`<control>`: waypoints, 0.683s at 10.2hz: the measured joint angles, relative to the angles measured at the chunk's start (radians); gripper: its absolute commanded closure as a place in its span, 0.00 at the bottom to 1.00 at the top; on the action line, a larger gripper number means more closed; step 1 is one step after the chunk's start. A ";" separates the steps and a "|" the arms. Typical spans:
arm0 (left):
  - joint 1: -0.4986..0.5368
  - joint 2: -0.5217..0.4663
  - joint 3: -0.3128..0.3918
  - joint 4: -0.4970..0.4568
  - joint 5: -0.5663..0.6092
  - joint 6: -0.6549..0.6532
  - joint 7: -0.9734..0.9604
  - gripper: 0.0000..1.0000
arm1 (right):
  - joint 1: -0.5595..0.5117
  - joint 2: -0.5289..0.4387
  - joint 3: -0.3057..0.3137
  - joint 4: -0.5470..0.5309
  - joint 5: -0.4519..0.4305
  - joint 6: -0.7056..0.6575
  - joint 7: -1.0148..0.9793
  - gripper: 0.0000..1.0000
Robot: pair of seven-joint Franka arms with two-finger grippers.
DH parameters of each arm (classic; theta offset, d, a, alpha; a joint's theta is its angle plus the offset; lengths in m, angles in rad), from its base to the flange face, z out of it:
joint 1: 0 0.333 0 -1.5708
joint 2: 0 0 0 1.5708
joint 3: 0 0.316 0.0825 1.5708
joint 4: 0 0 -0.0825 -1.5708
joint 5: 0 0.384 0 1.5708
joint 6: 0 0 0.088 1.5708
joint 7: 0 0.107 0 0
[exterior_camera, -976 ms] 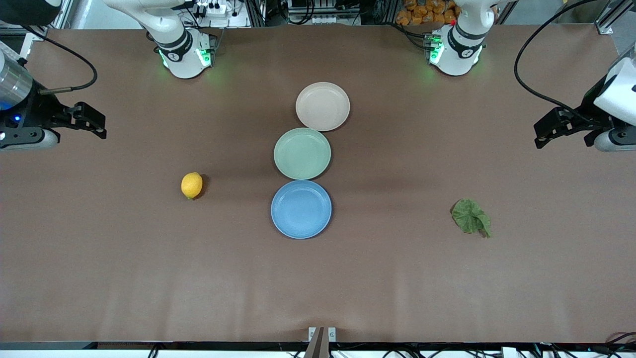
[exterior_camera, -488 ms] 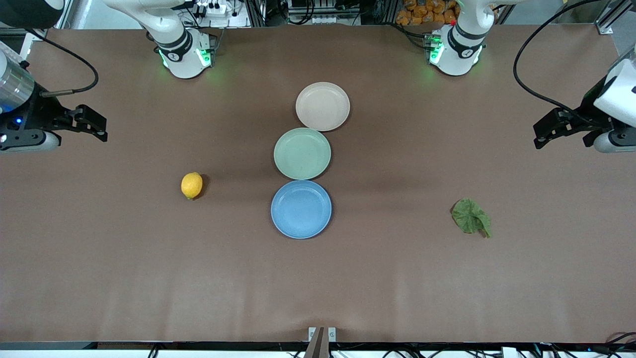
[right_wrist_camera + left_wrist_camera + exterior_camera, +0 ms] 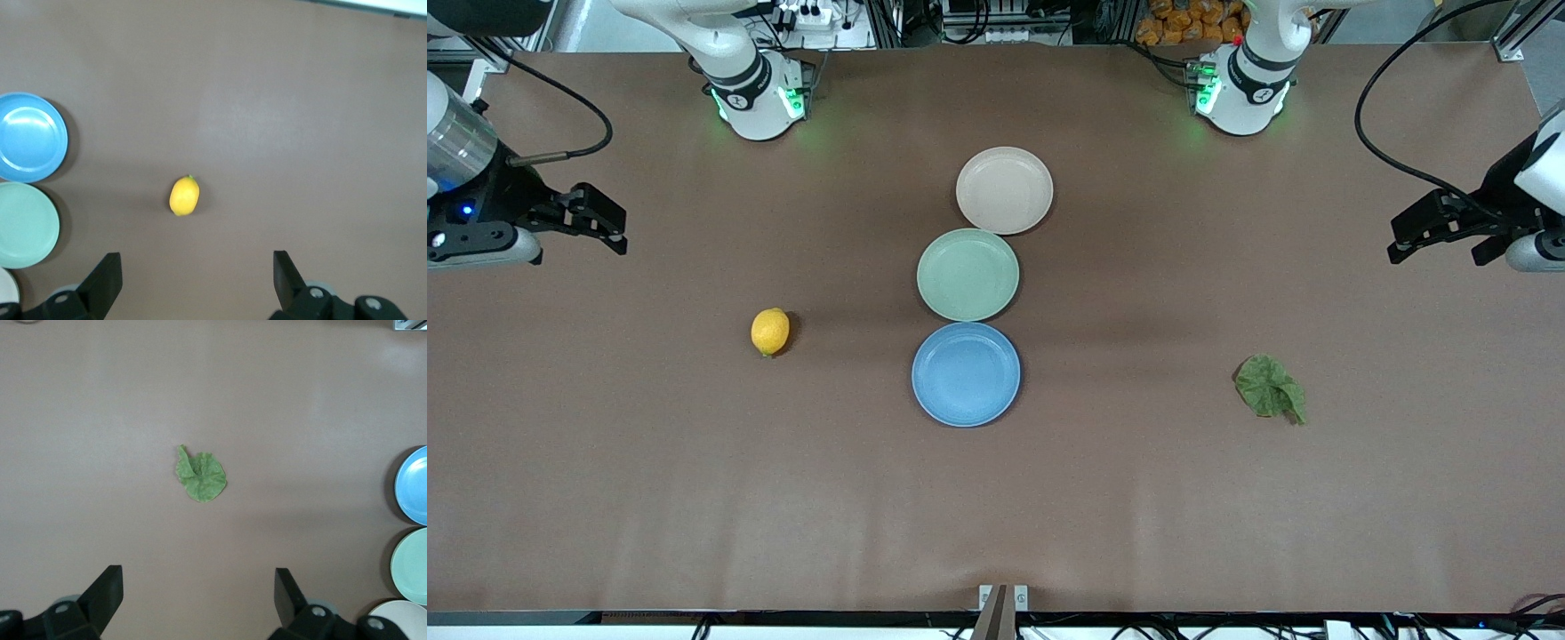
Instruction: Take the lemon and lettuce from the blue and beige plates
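So we're looking at a brown table (image 3: 649,498) with three round plates lined up down the middle: the pale beige-pink plate (image 3: 1004,190) sits farthest from the front camera, the pale green plate (image 3: 967,274) is in between, and the medium blue plate (image 3: 966,374) is nearest, each rim just touching or nearly touching the next one. All three plates have nothing on them. The small oval yellow lemon (image 3: 770,332) lies on the bare table toward the right arm's end, well apart from the plates, about level with the gap between green and blue. The dark green wrinkled lettuce leaf (image 3: 1270,388) lies flat on the table toward the left arm's end, also well apart from the plates and a bit nearer the camera than the lemon. Our right gripper (image 3: 605,224) hangs over the table edge at its own end with its fingers spread wide, holding nothing. Our left gripper (image 3: 1432,233) hangs over the table at the other end, fingers also spread and holding nothing. Plenty of bare table around both the lemon and the leaf.
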 measured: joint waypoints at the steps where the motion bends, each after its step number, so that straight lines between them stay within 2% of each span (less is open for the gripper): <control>1: -0.001 0.000 0.000 0.000 0.000 0.000 0.000 0.00 | 0.000 0.000 0.000 0.000 0.000 0.007 0.000 0.00; 7: -0.007 0.000 0.000 0.000 0.000 0.000 0.001 0.00 | 0.000 0.000 -0.001 0.004 0.000 0.010 0.000 0.00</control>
